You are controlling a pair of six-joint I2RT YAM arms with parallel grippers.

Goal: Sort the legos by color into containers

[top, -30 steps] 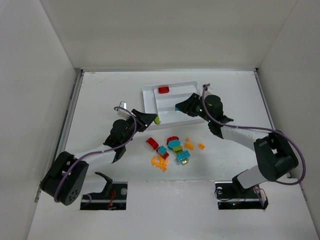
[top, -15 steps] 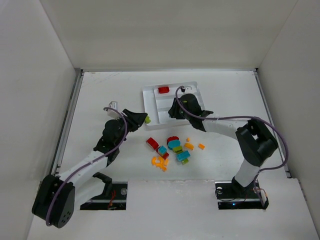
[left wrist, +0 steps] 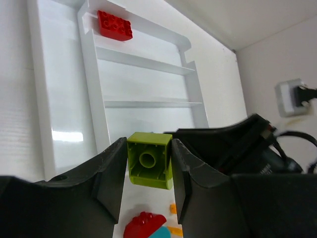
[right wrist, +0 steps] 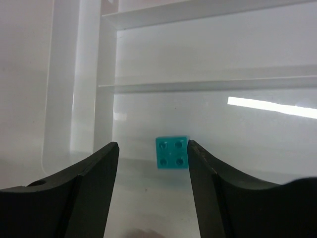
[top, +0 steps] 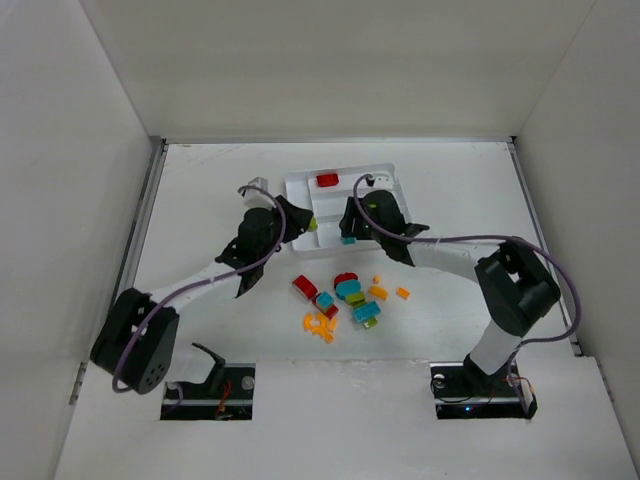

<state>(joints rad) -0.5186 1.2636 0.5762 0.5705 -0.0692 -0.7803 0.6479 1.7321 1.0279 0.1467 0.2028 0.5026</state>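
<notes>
The white tray (top: 385, 178) lies at the back centre with a red brick (top: 327, 180) in its far slot. My left gripper (top: 306, 224) is shut on a lime green brick (left wrist: 150, 159) and holds it over the tray's near left edge (left wrist: 94, 124). The red brick (left wrist: 115, 25) shows at the top of the left wrist view. My right gripper (top: 349, 226) is open above a tray slot (right wrist: 198, 85). A teal brick (right wrist: 172, 152) lies flat in that slot between the spread fingers, close to the right one; it also shows from above (top: 347, 240).
A pile of loose red, orange, teal and green bricks (top: 345, 295) lies on the table in front of the tray. A rounded red brick (left wrist: 144, 225) shows below my left fingers. White walls close in the table on the left, right and back.
My left gripper has carried the green brick further back over the tray's left edge. My right gripper came down over the tray and opened; the teal brick now lies in the slot.
</notes>
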